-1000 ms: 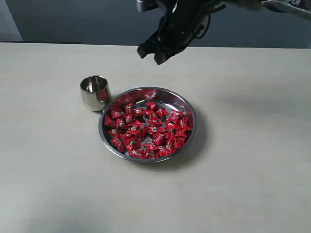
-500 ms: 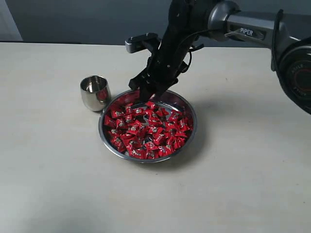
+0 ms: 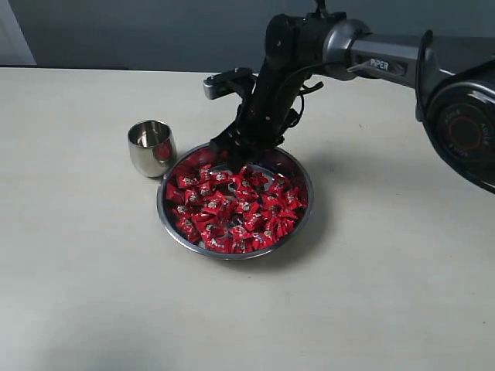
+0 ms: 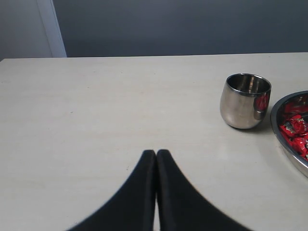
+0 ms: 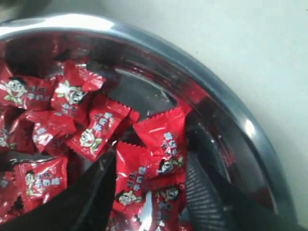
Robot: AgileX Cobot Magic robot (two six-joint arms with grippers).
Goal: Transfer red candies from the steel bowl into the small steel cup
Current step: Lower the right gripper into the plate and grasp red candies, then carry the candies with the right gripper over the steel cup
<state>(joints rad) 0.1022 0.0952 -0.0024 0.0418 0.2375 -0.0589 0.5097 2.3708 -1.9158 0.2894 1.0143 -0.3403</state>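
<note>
Our right gripper (image 5: 151,166), spread apart, dips among red candies (image 3: 232,209) in the bowl (image 3: 232,256). The cup (image 3: 151,147) stands just beside it; our left gripper (image 4: 156,156) is closed.

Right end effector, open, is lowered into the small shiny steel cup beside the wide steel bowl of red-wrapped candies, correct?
No: the open right end effector is lowered into the wide shallow steel bowl of red-wrapped candies, not the small shiny steel cup beside it. The right wrist view shows this.

The right arm (image 3: 371,58) is black with a silver link lettered PIPER, black cables and ribbed dark jaws.
</note>
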